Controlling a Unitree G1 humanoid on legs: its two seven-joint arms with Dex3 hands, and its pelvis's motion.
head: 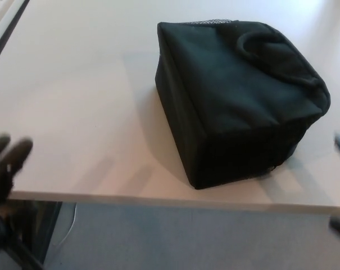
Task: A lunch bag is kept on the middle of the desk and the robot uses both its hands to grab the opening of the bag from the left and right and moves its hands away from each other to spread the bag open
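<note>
Bag point(237, 101): black cloth, matt, soft-looking, fine weave, creased at the top; a strip of lighter mesh shows along its far edge. Desk point(74, 101): pale beige top, smooth, low sheen, faint reflections near the bag. Floor point(186, 239): grey, matt, carpet-like texture. Left hand point(4, 163): black, matt, looks like plastic; blurred, finish not resolved further.
</note>
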